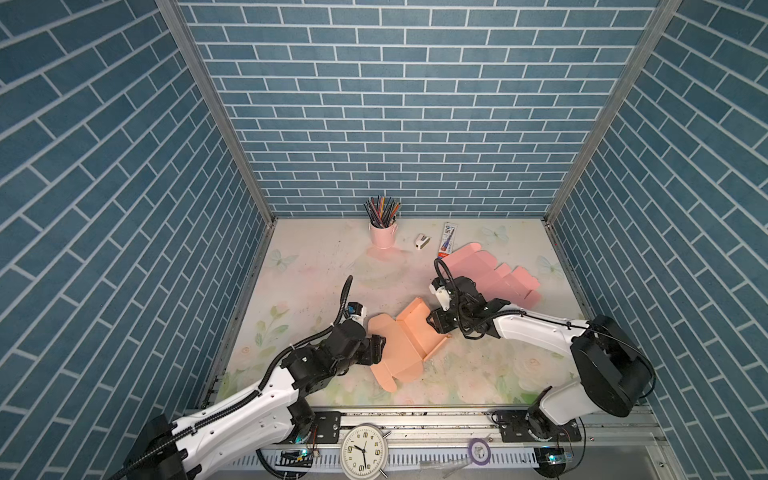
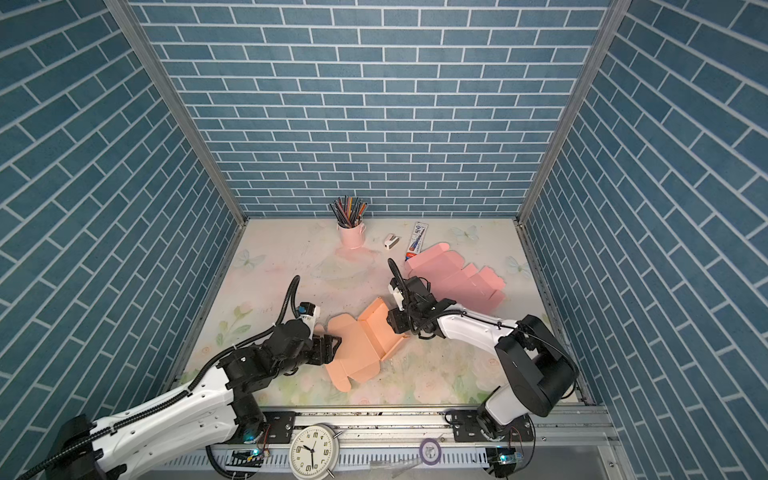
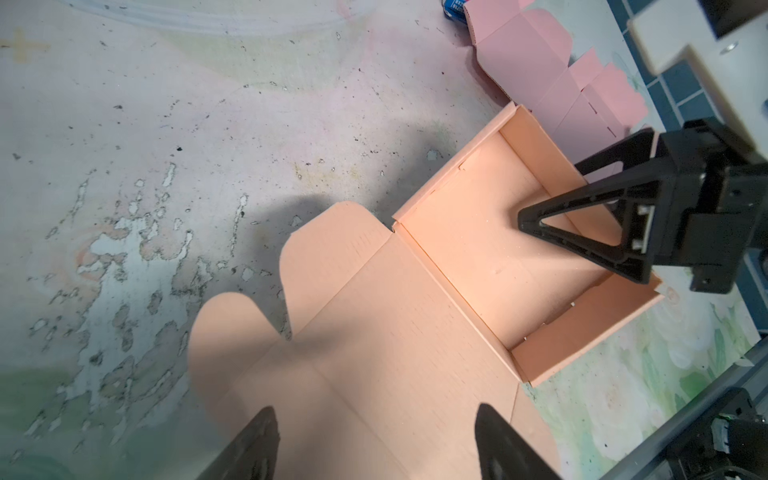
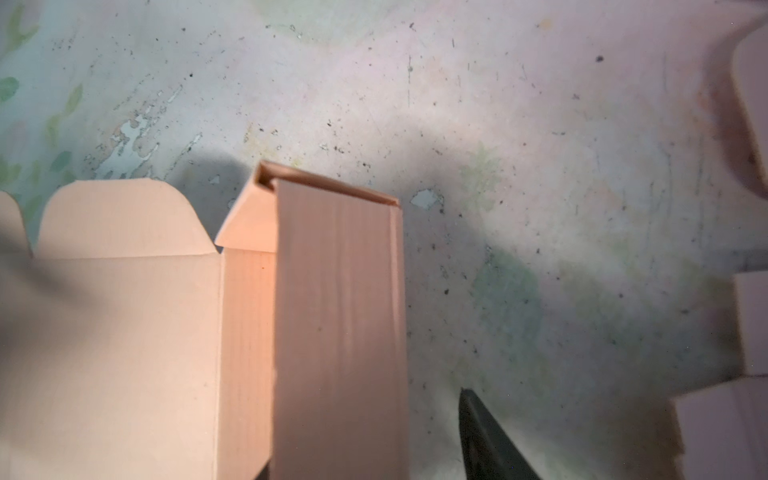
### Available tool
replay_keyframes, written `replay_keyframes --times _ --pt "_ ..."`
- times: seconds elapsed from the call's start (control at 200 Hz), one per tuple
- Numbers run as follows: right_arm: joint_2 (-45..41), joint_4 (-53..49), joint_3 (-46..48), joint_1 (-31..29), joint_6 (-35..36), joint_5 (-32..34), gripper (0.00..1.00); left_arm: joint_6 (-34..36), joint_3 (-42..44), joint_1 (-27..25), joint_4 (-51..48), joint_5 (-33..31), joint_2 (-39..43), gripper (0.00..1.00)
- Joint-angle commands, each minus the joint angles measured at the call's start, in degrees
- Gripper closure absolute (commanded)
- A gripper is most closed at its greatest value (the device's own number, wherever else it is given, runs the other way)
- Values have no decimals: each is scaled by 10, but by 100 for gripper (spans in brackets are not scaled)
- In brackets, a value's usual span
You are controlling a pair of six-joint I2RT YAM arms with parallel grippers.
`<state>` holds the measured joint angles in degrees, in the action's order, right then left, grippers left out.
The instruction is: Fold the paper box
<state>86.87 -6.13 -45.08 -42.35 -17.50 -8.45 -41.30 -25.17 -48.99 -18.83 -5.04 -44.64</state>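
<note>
Bare mat (image 1: 316,282) far left; paper box (image 1: 411,336) central, pink cardboard blank (image 1: 494,274) far right.

Left arm: stretched low and forward toward the middle, left gripper (image 1: 377,347) angled down, fingers (image 3: 257,449) spread wide. Right arm: forearm angled inward, wrist tipped down, right gripper (image 1: 433,322) facing the left arm, fingers (image 3: 532,221) parted partway.

Robot arms: two, left arm (image 1: 249,409) and right arm (image 1: 536,328). Orange paper box (image 1: 411,336): one. Flat pink blank (image 1: 490,274): one seen from here (possibly stack, layers unclear). Pink cup (image 1: 383,235): one, holding colored pencils (image 1: 382,210), too many to count. Small white stapler-like item (image 1: 422,241): one. Printed tube (image 1: 448,240): one. Clock (image 1: 364,451): one. Purple tape roll (image 1: 479,451): one. Blue brick walls (image 1: 395,104): three.
</note>
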Motion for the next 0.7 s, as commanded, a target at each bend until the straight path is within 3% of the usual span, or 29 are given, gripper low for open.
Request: replay_keyframes --times 0.0,0.18,0.41,0.695 --pt "-12 16 14 7 19 5 48 -45 3 8 -44 -6 32 24" --pt "-14 28 30 14 20 -4 49 -96 31 9 -32 19 72 25" --pt "-21 40 44 15 18 -12 49 -127 68 8 51 60 52 25" --pt "-34 42 54 14 13 -17 49 -141 70 -11 128 64 -5 54"
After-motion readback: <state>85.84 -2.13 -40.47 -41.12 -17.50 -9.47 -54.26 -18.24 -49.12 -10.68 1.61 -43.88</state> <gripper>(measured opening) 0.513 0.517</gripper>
